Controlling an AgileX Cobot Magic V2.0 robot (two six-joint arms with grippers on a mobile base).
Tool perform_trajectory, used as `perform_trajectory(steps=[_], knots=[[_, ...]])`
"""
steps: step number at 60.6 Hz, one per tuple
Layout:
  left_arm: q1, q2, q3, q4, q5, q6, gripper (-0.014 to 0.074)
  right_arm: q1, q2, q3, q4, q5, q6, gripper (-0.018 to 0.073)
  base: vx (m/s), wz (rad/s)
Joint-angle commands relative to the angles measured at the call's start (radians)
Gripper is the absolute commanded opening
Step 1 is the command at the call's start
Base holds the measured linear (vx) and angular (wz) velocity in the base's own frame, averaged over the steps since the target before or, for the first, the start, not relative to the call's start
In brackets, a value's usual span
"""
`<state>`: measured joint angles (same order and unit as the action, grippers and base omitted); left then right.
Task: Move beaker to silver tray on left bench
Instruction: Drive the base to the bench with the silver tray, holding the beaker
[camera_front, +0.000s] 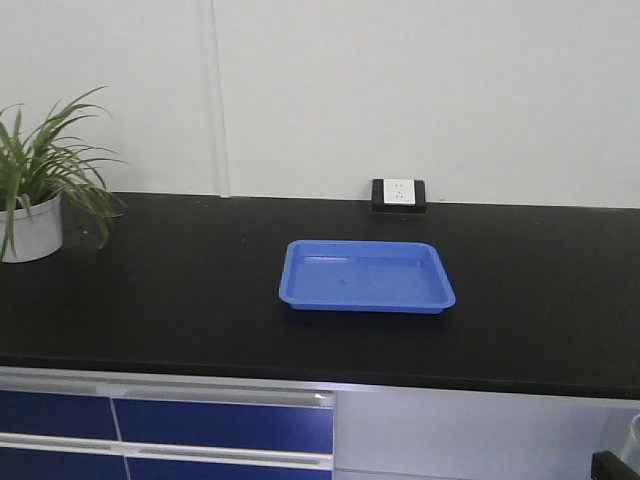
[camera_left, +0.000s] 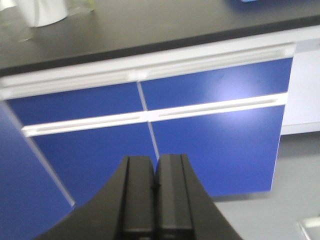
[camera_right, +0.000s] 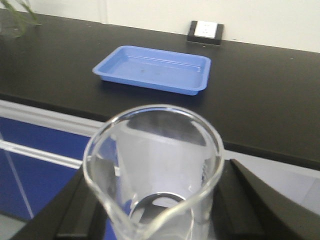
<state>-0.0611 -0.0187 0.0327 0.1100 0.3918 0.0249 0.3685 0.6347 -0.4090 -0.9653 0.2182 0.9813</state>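
The beaker (camera_right: 152, 170), small, clear glass and empty, stands upright between the black fingers (camera_right: 82, 210) of my right gripper (camera_right: 155, 212), which is shut on it. Its pouring lip points toward the camera. It hangs in front of a black-topped bench (camera_right: 260, 100), higher than the front edge. My left gripper (camera_left: 155, 162) is shut with nothing in it, low down facing blue cabinet doors (camera_left: 215, 145). The silver tray is out of view. The bench ahead shows no sink or tap, so I cannot tell whether it is the left bench.
A bright blue plastic tray (camera_front: 366, 277) lies on the bench top (camera_front: 150, 300), with nothing in it. A potted plant in a white pot (camera_front: 30, 228) stands at the far left. A wall socket box (camera_front: 399, 195) sits at the back. Grey floor (camera_left: 300, 175) lies beside the cabinets.
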Motion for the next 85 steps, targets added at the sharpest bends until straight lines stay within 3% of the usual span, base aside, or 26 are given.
perform_trajectory(steps=[1,46,85], knots=[[-0.004,-0.008,0.020,-0.003,-0.082,-0.002,0.0001,-0.002,-0.003,-0.032,-0.021,-0.042,0.000,-0.0011,-0.36,0.27],[-0.004,-0.008,0.020,-0.003,-0.082,-0.002,0.0001,-0.002,-0.003,-0.032,-0.022,-0.042,0.000,-0.0011,-0.32,0.31],[-0.004,-0.008,0.020,-0.003,-0.082,-0.002,0.0001,-0.002,-0.003,-0.032,-0.022,-0.042,0.000,-0.0011,-0.22,0.55]])
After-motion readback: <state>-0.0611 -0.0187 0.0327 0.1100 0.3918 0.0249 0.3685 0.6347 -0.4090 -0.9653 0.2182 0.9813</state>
